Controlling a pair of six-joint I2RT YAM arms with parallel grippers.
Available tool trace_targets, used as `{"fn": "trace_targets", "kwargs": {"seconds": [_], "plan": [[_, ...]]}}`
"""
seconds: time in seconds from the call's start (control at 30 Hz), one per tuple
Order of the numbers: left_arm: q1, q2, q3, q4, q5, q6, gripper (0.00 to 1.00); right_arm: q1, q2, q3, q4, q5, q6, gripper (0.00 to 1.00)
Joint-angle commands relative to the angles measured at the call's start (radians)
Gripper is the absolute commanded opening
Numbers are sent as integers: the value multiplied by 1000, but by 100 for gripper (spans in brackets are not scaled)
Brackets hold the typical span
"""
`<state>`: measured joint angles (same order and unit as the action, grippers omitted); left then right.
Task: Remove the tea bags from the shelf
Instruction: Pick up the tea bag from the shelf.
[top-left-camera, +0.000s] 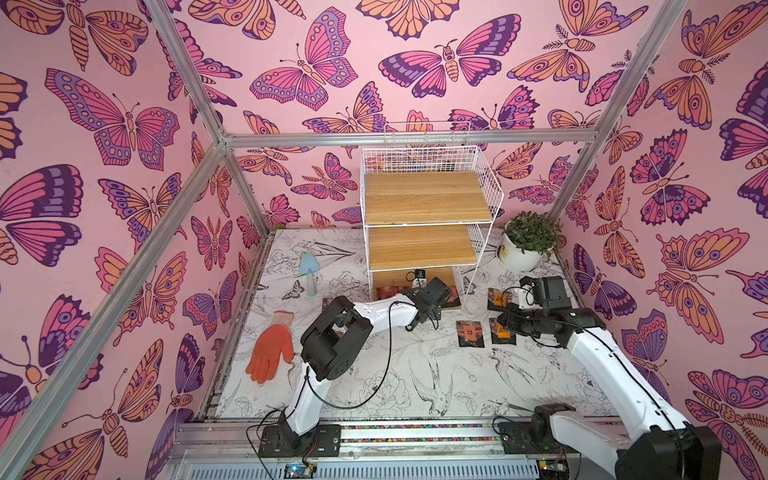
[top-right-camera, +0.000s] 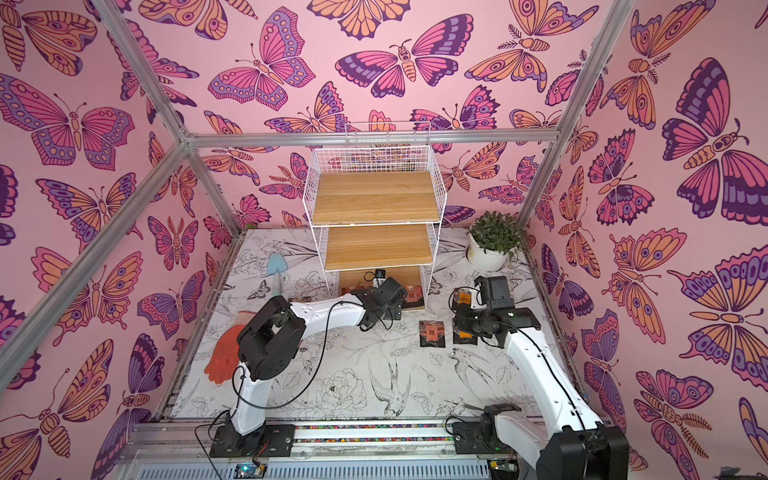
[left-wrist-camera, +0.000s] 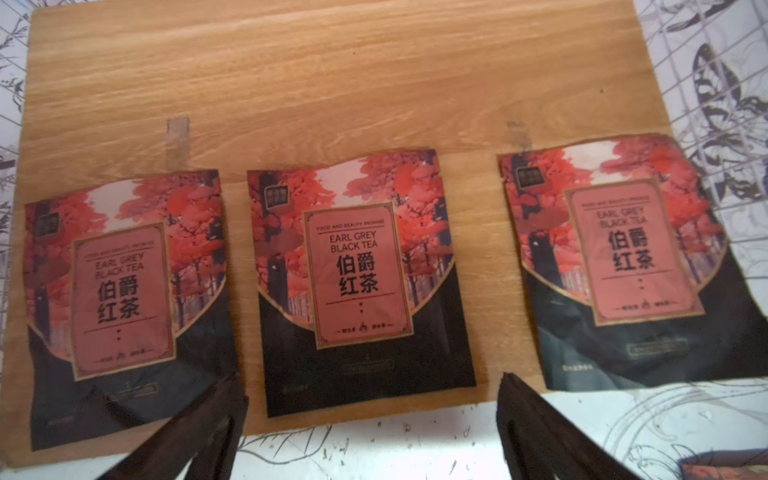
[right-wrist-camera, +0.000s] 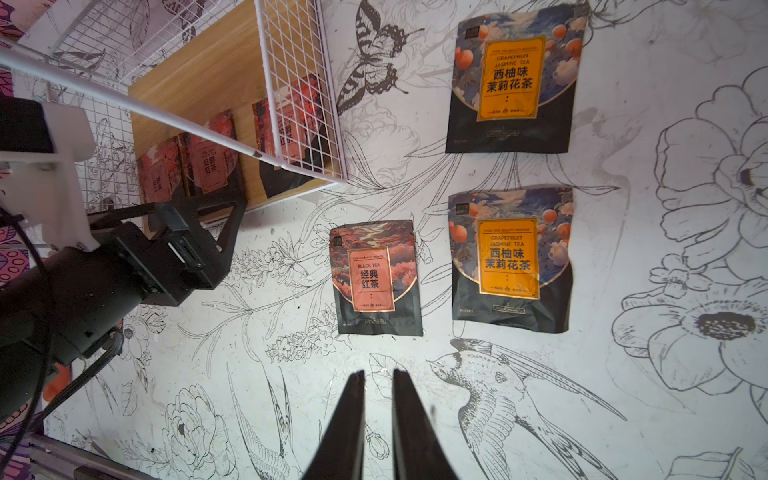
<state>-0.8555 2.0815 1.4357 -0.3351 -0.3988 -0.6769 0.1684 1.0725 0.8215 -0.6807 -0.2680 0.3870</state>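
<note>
A: What's on the bench (top-left-camera: 374, 374)?
B: The shelf (top-left-camera: 428, 199), centre frame, towards the back. Three tea bags (left-wrist-camera: 361, 282) lie along its bottom board (all Earl Grey); three loose bags (top-left-camera: 470, 332) lie lower right of it.
A: Fingers?
B: Left fingers (left-wrist-camera: 216, 399) spread wide, flanking the middle one, empty; right fingers (right-wrist-camera: 353, 399) nearly together, holding nothing.

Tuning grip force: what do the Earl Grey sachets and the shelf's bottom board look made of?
Earl Grey sachets: thin printed film, plastic or foil, slight sheen; edges wrinkle and curl. Bottom board: light wood or wood-look laminate, smooth; grain lines show.
</note>
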Motion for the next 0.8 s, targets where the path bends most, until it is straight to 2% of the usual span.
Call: {"fn": "trace_targets", "kwargs": {"seconds": [0.0, 0.57, 0.77], "plan": [[10, 25, 15, 9, -15, 8, 97, -10, 9, 28, -3, -16, -18, 19], [16, 73, 17, 3, 1, 13, 95, -15, 7, 30, -6, -24, -20, 19], [16, 99, 52, -41, 3, 13, 89, -16, 2, 33, -10, -27, -20, 19]]}}
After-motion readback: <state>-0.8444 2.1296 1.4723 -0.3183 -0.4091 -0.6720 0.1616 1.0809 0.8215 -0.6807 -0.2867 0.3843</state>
